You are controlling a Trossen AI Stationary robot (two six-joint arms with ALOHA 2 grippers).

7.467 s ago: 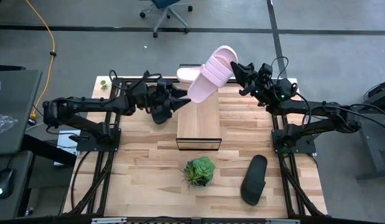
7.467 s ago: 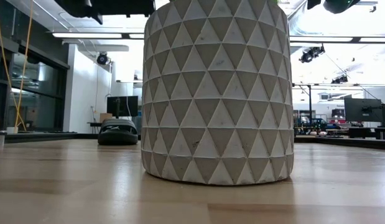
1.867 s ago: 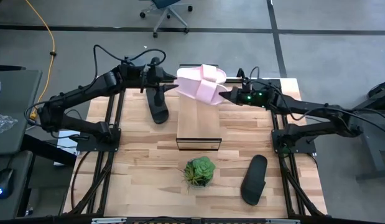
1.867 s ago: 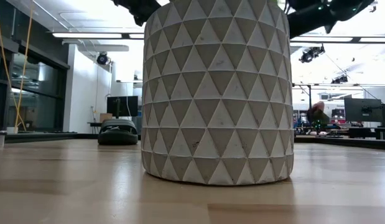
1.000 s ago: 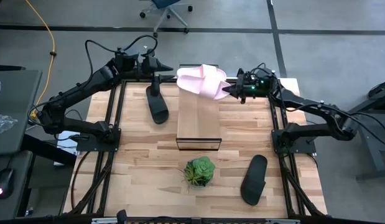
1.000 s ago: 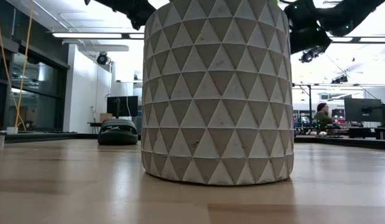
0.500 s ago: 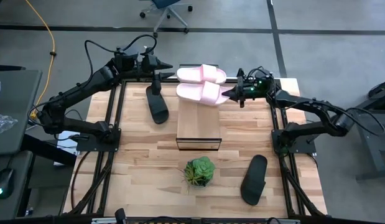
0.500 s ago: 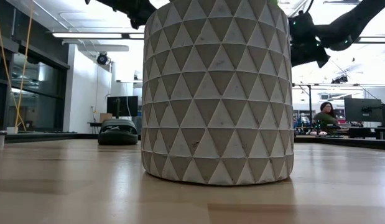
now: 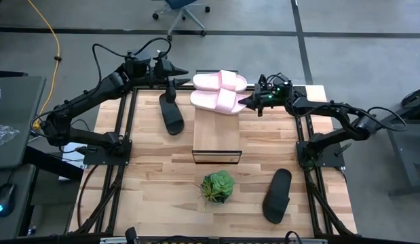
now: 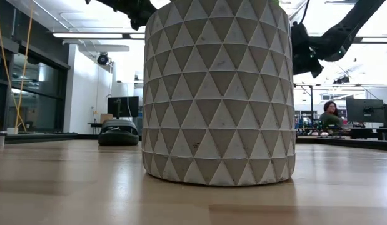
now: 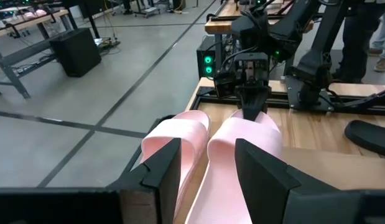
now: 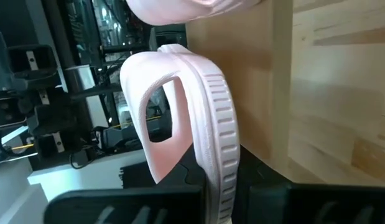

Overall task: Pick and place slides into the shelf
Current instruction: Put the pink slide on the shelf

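The right gripper [image 9: 249, 102] is clenching the toe edge of the nearer pink slide [image 9: 215, 101], setting it flat on the shelf [image 9: 216, 132] alongside its pair [image 9: 220, 80]. Across the slides, the left gripper [image 9: 181, 72] is hovering, fingers parted and empty.

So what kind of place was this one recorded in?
Most likely a robotics lab or workshop: a bare grey concrete floor with dark lines, a wheeled office chair, a yellow cable, more metal-framed workbenches and a person seated at distant benches.
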